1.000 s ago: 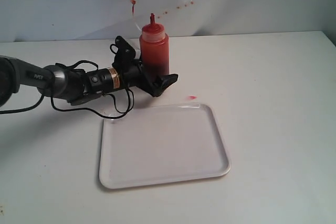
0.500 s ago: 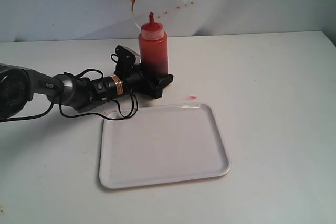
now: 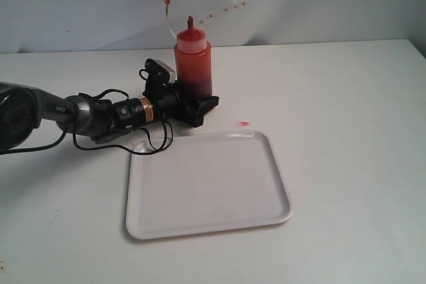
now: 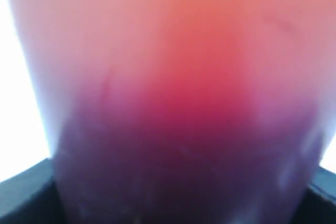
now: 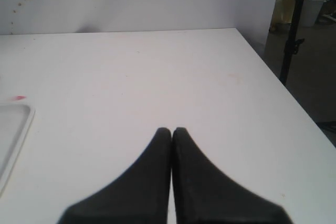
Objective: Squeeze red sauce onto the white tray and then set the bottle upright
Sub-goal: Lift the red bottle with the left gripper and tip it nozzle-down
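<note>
The left arm [image 3: 80, 112] is a dark grey tube, thick and rounded at its base end. It has small white lettering [image 3: 62, 106] on its side and a brass-coloured ring [image 3: 148, 106] before the wrist. Thin black cables [image 3: 163, 145] run in loose loops along it. A small black camera box [image 3: 157, 70] with a pale face sits on the wrist. The left claw [image 3: 200, 98] is matte black with angular fingers. The right claw [image 5: 171, 130] has two smooth black fingers, broad at the base and tapering to rounded points.
</note>
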